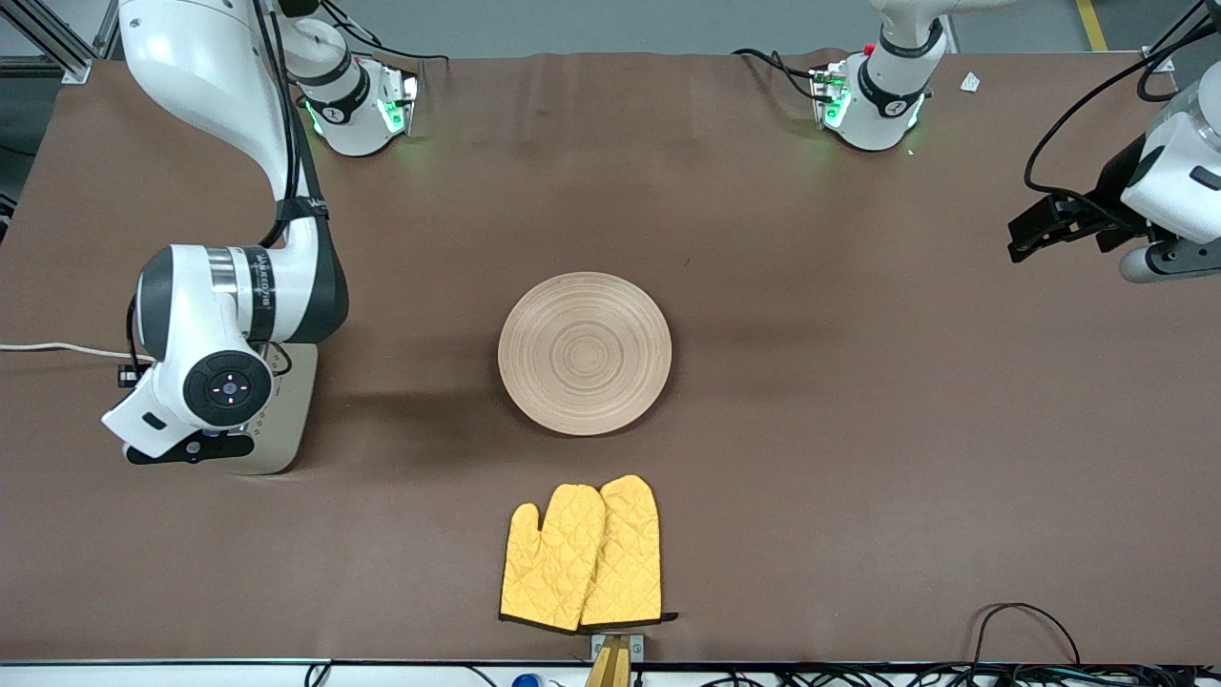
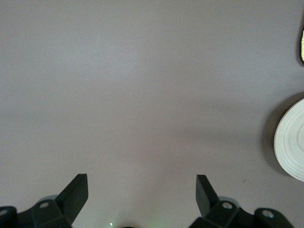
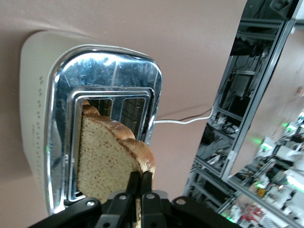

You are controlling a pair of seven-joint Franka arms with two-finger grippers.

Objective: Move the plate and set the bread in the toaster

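The pale wooden plate [image 1: 584, 353] lies bare at the table's middle; its edge shows in the left wrist view [image 2: 292, 140]. The toaster [image 1: 286, 415] stands toward the right arm's end, mostly hidden under the right arm's wrist. In the right wrist view the toaster [image 3: 38, 109] shows its chrome top, and the brown bread slice [image 3: 102, 156] stands partly down in one slot. My right gripper [image 3: 141, 178] is shut on the slice's crust edge, over the toaster. My left gripper [image 1: 1035, 229] is open and empty above bare table toward the left arm's end, its fingers apart [image 2: 141, 183].
Two yellow quilted oven mitts [image 1: 584, 555] lie nearer to the front camera than the plate; a mitt's edge shows in the left wrist view [image 2: 302, 45]. The toaster's white cord [image 1: 48, 348] runs off the table's end. A brown cloth [image 1: 858, 429] covers the table.
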